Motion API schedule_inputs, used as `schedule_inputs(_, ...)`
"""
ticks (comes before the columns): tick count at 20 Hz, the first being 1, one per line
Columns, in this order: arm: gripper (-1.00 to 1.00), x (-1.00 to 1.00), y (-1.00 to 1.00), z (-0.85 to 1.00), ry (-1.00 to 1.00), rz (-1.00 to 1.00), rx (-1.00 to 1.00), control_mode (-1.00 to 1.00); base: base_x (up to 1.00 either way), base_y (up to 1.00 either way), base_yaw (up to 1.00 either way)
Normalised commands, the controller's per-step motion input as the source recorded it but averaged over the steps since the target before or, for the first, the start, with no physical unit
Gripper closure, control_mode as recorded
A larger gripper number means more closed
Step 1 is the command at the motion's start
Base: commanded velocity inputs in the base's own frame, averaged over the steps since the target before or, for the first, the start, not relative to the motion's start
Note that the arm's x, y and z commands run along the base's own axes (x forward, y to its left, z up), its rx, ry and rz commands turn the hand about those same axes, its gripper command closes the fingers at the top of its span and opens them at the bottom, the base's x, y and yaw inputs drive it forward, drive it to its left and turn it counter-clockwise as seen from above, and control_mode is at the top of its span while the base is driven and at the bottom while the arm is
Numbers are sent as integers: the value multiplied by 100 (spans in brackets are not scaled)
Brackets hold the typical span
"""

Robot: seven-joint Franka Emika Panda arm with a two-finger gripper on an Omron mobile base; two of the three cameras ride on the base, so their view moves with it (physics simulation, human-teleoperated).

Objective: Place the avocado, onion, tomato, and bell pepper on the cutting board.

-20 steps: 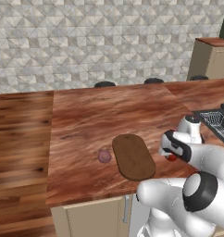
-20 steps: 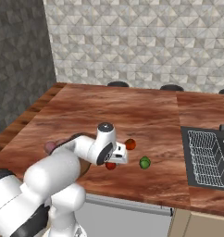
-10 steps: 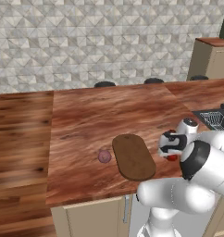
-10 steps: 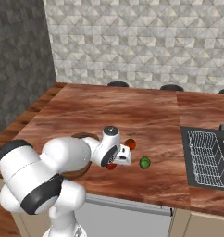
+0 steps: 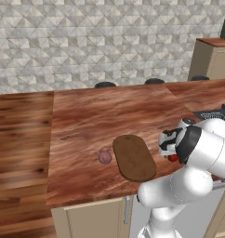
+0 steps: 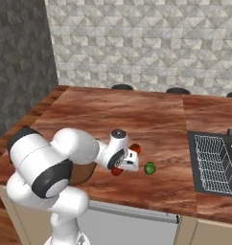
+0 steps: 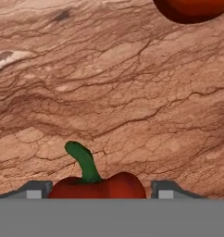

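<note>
The two-finger gripper (image 7: pixel 99 190) brackets the lumpy deep-red bell pepper (image 7: pixel 99 184) on the reddish wooden countertop (image 7: pixel 114 102), right of the dark-brown oval cutting board (image 5: pixel 133 157), presumably for lifting; whether its fingertips (image 7: pixel 36 190) already grip is unclear.

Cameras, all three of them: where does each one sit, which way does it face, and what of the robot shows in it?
Left base view: behind the arm's left, looking forward and down at the cutting board and onion; the arm rises lower right.
Right base view: behind the arm's right, facing the counter, avocado and sink; the arm rises lower left, gripper low.
Hand view: on the hand, looking along the gripper at the bell pepper between its fingertips; tomato beyond.
Shared: both base views show the arm and counter.
</note>
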Motion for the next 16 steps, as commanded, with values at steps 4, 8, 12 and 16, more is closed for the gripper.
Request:
schedule_inputs(4,100,0,0,-3,0,0,0,-100,0,0,0)
schedule_inputs(8,100,-7,0,8,0,0,0,-100,0,0,0)
schedule_inputs(12,100,-1,7,49,-1,1,0,-100,0,0,0)
schedule_inputs(16,100,-9,19,60,-1,4,0,-100,0,0,0)
